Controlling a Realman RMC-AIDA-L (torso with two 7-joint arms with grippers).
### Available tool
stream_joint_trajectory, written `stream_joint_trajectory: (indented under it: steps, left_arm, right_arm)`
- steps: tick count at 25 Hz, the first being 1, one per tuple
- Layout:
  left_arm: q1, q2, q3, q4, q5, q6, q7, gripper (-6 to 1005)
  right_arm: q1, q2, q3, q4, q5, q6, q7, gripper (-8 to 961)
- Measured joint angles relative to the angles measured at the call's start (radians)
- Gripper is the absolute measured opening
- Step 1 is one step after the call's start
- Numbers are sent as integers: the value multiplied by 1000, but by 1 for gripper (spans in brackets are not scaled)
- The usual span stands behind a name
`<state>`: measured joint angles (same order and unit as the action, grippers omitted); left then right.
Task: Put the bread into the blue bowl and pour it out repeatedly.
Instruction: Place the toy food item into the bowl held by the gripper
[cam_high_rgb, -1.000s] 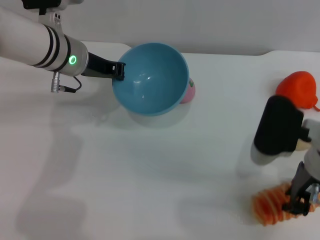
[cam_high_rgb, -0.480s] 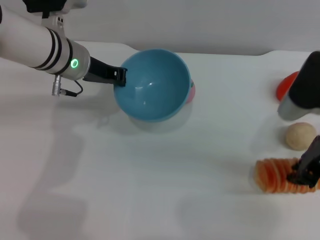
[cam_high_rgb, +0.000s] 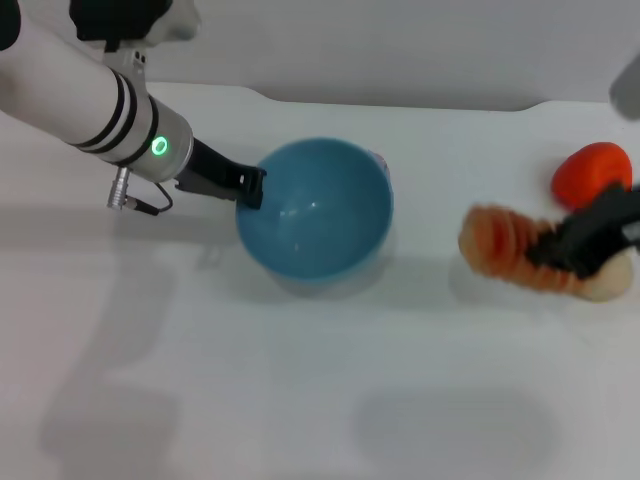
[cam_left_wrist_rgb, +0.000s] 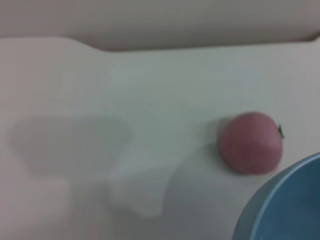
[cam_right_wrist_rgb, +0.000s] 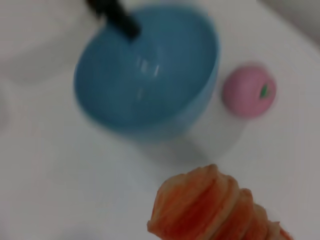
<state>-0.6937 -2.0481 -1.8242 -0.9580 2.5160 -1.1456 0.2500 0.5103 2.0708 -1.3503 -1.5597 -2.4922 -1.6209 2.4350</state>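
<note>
While the left gripper (cam_high_rgb: 252, 187) clamps the blue bowl (cam_high_rgb: 315, 207) rim, the right gripper (cam_high_rgb: 560, 245) grips the bread (cam_high_rgb: 505, 251).

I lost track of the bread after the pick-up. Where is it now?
In the head view the bread is on the robot's right, held by the right gripper, between the blue bowl and the orange-red toy.

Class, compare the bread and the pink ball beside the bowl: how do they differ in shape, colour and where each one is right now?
The bread is long and ribbed, striped orange and tan; the pink ball is round, smooth and pink with a bit of green. The bread is held by the right gripper, away from the blue bowl; the pink ball rests on the table, close beside the bowl. Both are outside the bowl.
</note>
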Motion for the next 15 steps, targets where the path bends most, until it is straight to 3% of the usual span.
stream_joint_trajectory:
  steps: [7,11,15]
  left_arm:
    - [-13,-9,37,0,-9,-52,-2,5]
    - [-16,-12,88,-2,-60,-54,-9,5]
    - [-24,-13,117,-3,-94,-49,-10,6]
  right_arm:
    - [-4,0,38,-56,147,169,-33,103]
    - [-19,2,31,-36,256,297,-61,100]
    - [-22,3,26,22,395,337,-122,97]
